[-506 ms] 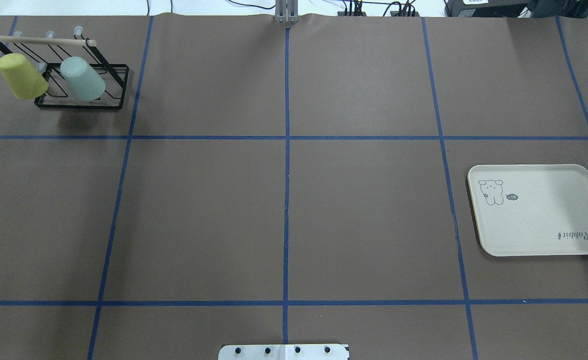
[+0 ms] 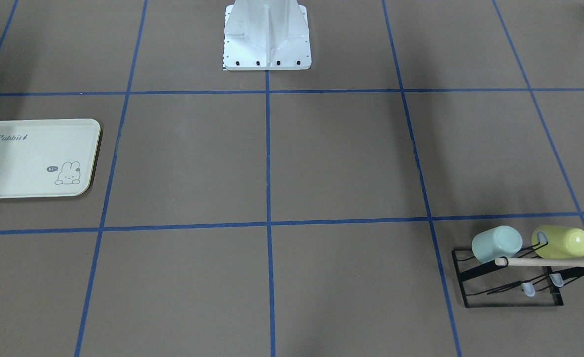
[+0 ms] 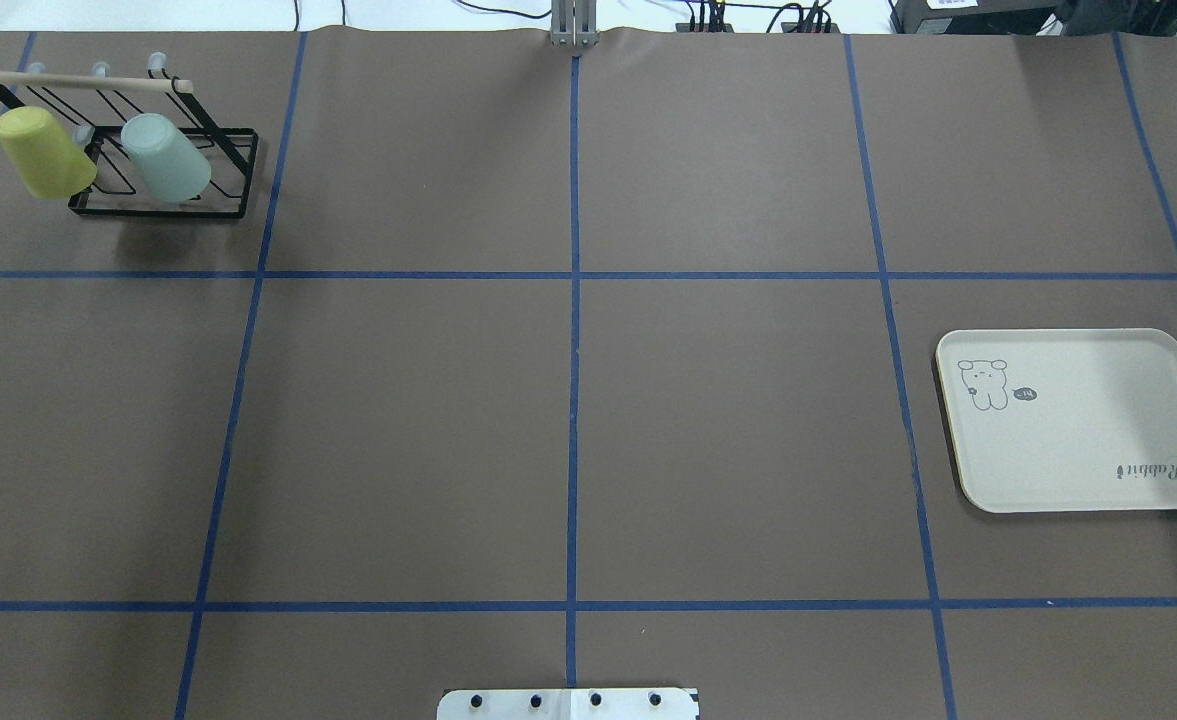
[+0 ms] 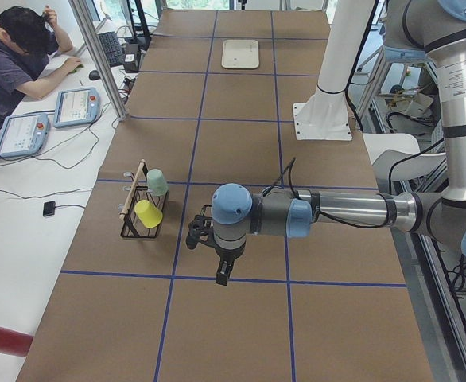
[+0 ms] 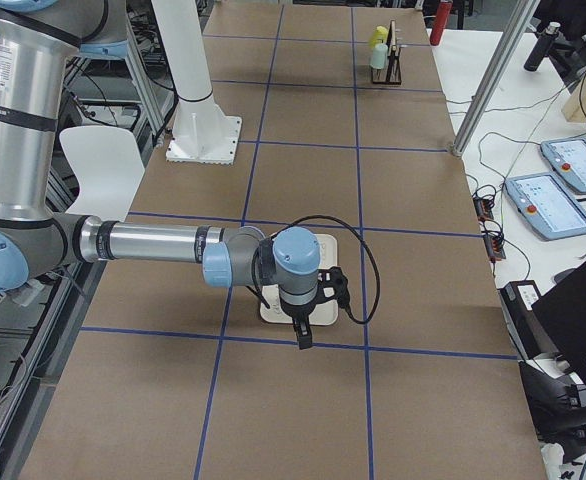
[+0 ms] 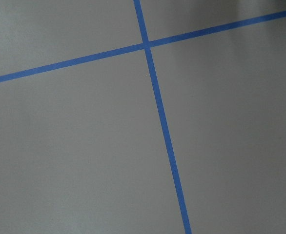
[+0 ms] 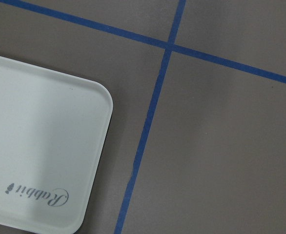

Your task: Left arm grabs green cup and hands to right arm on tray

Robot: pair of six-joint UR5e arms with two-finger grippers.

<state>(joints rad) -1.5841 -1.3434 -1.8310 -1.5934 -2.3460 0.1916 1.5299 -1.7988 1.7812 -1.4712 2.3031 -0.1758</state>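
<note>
Left jaws hang under the left arm [image 4: 257, 215], mid-frame in the side view. Open or closed, can't tell; same w/ right jaws, no cup in either. Green cup [image 3: 166, 158] sits tilted on the wire rack [image 3: 163, 212], upper left of overhead view, beside the yellow-green cup [image 3: 43, 153]. Prob light, stiff, slick plastic, so I'd pinch across the wall near its closed end. Its mouth and peg are hidden

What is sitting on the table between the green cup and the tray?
Nothing: in the overhead view only bare brown table with blue tape lines runs from the green cup to the tray.
</note>
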